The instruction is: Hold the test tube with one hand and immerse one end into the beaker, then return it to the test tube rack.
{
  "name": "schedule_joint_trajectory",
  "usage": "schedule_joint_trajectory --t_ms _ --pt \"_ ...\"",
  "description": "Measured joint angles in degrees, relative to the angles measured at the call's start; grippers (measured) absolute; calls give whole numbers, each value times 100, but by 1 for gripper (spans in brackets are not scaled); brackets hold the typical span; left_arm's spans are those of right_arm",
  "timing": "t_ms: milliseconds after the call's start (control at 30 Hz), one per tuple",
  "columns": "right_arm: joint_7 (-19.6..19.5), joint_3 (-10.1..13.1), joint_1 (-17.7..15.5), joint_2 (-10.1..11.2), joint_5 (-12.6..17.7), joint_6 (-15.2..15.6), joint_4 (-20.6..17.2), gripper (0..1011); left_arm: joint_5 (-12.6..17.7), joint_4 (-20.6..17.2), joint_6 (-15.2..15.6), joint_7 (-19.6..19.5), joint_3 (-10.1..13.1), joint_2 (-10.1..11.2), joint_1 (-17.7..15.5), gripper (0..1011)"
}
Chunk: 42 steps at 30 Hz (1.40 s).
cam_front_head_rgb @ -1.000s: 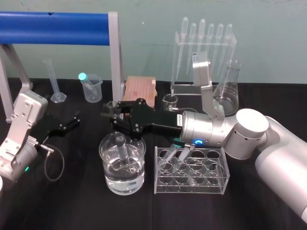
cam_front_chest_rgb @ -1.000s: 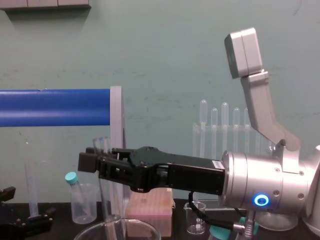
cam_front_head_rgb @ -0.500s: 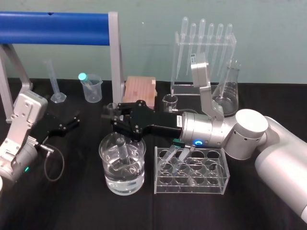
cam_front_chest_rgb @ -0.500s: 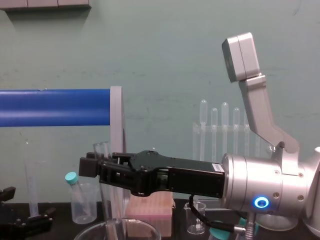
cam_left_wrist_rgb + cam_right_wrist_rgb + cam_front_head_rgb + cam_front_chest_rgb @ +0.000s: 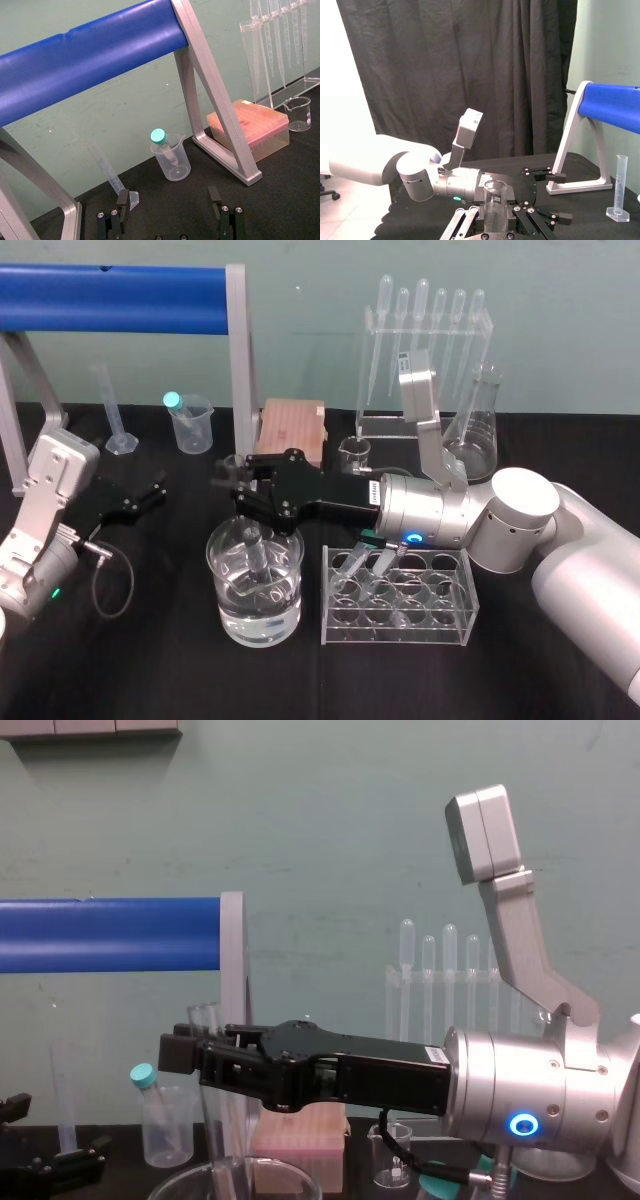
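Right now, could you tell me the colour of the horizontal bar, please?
Blue; the bar shows best in the left wrist view.

Beaker base below chest view's edge

Bright, even light from overhead leaves the wall flat and evenly lit across the chest view, while the black cloth along the bottom of the head view shows almost no shadows. Glare appears as a pale sheen along the bar at the upper left of the left wrist view and as white glints on the beaker and rack at lower centre of the head view. The right wrist view's left edge is washed out to white beside the dark curtain, and a blue ring light glows at the chest view's lower right.
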Motion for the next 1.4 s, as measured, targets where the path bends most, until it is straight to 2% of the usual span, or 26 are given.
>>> schedule_joint_trajectory --t_ms 1400 --pt "-1 3 -4 0 4 -4 -3 226 0 0 0 0 0 0 0 1000"
